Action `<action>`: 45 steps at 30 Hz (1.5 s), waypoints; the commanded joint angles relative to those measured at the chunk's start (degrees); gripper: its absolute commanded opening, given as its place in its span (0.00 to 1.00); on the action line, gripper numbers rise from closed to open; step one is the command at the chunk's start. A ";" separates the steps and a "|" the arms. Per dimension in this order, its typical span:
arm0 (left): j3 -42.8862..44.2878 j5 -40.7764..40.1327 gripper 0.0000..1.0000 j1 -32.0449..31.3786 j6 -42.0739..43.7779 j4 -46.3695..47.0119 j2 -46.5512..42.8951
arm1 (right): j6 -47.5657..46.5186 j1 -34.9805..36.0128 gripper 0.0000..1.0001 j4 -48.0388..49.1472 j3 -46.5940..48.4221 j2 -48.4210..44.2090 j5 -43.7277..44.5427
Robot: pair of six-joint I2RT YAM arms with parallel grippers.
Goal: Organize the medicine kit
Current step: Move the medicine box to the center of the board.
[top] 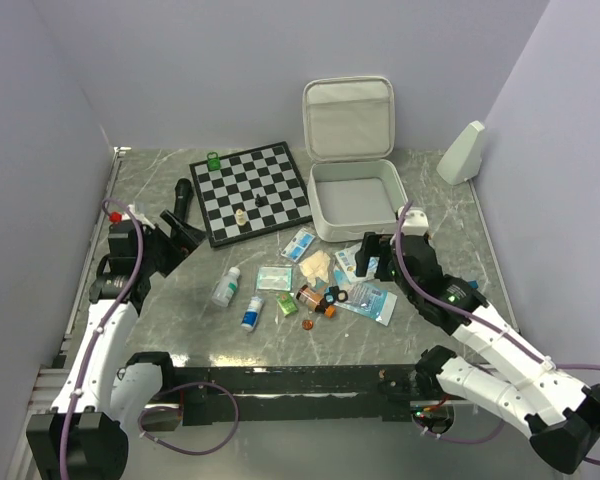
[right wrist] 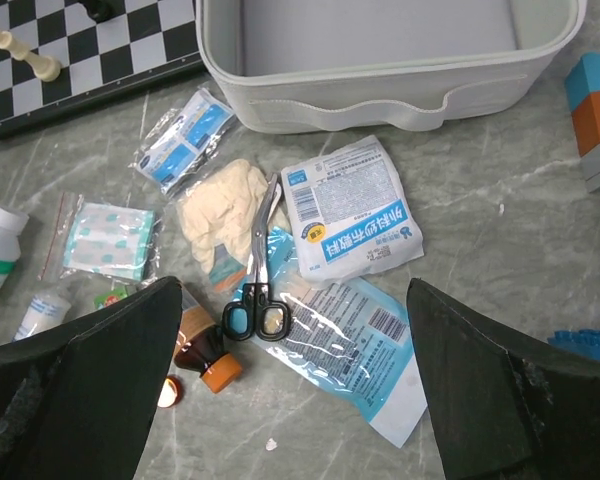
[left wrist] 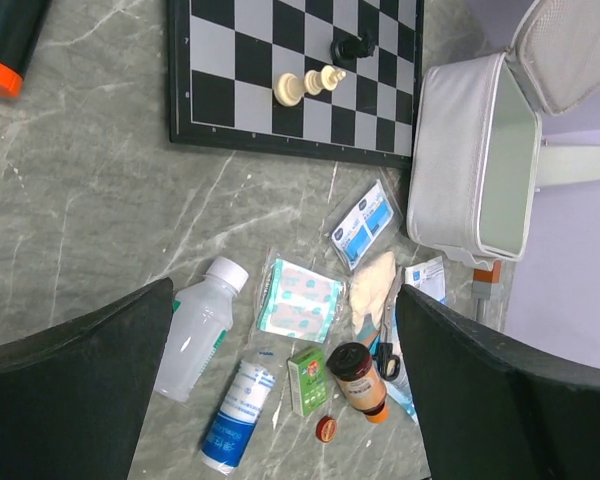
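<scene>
Far left, the left gripper (top: 185,235) hovers off the near-left corner of the chessboard (top: 265,180), fingers spread wide, gripping nothing. A black cylinder (left wrist: 5,40) with an orange end lies just off the board's left edge. On the board itself, a green piece (top: 213,158) sits at the far-left corner and a pale piece stands near the front edge.

In front of the board is the scatter: a clear bottle (top: 226,286) with a white cap, a blue-and-white bottle (top: 252,312), a plaster packet (top: 274,278), a small green box (top: 287,306), a brown pill bottle (top: 310,298), cream gloves (top: 316,266) and scissors (right wrist: 255,300) lying across printed packets (right wrist: 352,215).

Just right of the board sits the medicine kit (top: 320,215), lid standing open at its far side. The right gripper (top: 372,258) hangs in front and to the right of the board, over those packets, claw wide apart, nothing in it. Well right of the board, a white wedge (top: 462,152) leans by the wall.
</scene>
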 commanded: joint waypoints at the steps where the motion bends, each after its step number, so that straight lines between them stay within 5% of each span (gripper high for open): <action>1: -2.24 3.07 0.96 -0.11 0.34 3.17 -2.04 | 0.03 -0.16 0.99 -1.53 4.86 2.55 2.65; 7: -1.90 -2.80 0.99 -5.90 1.04 2.65 -4.85 | 2.04 -3.05 0.99 -3.55 13.11 11.06 7.41; 13: -3.03 -8.34 0.95 -11.97 -1.42 2.64 -6.17 | 10.22 -16.93 0.94 -1.63 17.17 20.38 -1.81; 16: -4.09 -9.75 0.94 -14.34 -2.65 3.26 -6.70 | 10.58 -19.32 0.91 -1.27 20.06 26.61 0.54; 27: -4.00 -10.72 0.94 -15.32 -1.51 2.73 -5.47 | 7.77 -29.60 0.88 -3.28 35.69 47.36 3.81; 36: -3.48 -10.02 0.94 -15.23 -1.07 2.82 -4.68 | 0.91 -31.10 0.84 -6.54 48.10 63.01 2.14; 39: -3.83 -9.05 0.94 -15.32 -1.07 3.35 -4.50 | 0.21 -31.89 0.78 -8.65 52.40 68.01 1.35; 45: -4.18 -9.49 0.95 -15.32 -1.33 3.96 -3.62 | 0.29 -33.65 0.49 -10.50 55.50 71.46 -1.55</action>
